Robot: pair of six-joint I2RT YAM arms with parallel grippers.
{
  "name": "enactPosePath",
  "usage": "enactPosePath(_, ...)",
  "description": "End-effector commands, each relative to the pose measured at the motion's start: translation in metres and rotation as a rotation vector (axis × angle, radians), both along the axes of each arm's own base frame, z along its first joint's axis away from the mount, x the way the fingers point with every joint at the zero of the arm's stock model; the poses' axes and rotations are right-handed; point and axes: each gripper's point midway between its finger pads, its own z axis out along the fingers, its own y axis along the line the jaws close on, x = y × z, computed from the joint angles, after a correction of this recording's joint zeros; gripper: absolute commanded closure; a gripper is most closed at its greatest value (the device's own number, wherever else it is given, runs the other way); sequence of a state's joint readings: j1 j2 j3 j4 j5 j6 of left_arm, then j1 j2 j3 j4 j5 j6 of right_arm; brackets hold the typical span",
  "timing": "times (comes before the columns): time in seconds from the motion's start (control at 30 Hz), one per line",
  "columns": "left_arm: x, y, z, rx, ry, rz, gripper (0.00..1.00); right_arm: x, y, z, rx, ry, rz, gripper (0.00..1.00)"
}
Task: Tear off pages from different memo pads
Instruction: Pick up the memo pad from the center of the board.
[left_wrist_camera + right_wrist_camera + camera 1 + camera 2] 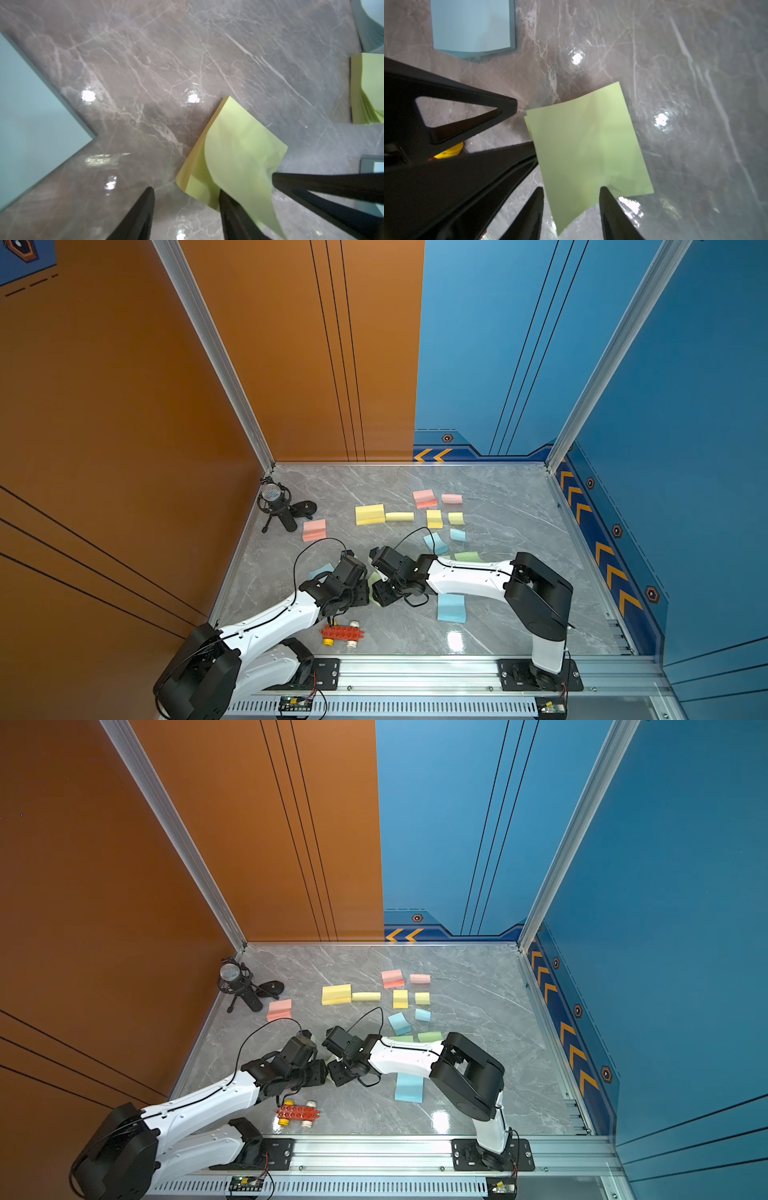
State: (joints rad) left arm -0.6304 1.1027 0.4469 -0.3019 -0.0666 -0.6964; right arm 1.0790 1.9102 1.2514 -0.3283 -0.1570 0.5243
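Nearest the rail lay the red toy car (341,634), idle and no part of the job. Just beyond the car the two arms met over the green memo pad (195,166).

The left gripper (185,189) stood spread. One of its fingers (230,214) bore down on the pad's near corner under the raised sheet, most likely to pin the block so it would not ride up with the paper.

The right gripper (571,187) faced it with jaws apart. The green page (587,145) bowed up between them and creased against one finger; whether it truly gripped the paper I could not tell. The page looked joined along the pad's far edge, so the peel seemed only part done.

Beside the car, on the right arm's side, the large blue pad (451,608) sat with neither gripper on it.

Well beyond the car lay the yellow pads (370,514) and a pink pad (424,498). Each had a loose sheet of its own colour just beside it, such as the yellow page (399,516). These were probably set there to keep finished pairs apart from the working spot.
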Motion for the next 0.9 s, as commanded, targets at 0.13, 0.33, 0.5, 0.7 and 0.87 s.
enactPosePath(0.13, 0.010, -0.005, 0.010, 0.005, -0.044, -0.016, 0.45, 0.014, 0.006, 0.012, 0.057, 0.006, -0.048, 0.54)
enactPosePath(0.33, 0.010, -0.007, 0.009, 0.005, -0.039, -0.022, 0.45, 0.021, 0.007, 0.008, 0.025, -0.006, -0.028, 0.56)
enactPosePath(0.5, 0.011, -0.008, 0.010, 0.006, -0.040, -0.024, 0.45, 0.020, 0.008, -0.005, -0.019, 0.003, -0.010, 0.56)
enactPosePath(0.7, 0.012, -0.008, 0.010, 0.005, -0.043, -0.032, 0.45, 0.027, 0.007, -0.006, -0.063, -0.026, -0.007, 0.59)
enactPosePath(0.87, 0.008, -0.004, 0.011, -0.004, -0.053, -0.032, 0.45, 0.035, -0.003, -0.001, -0.111, -0.068, 0.008, 0.70)
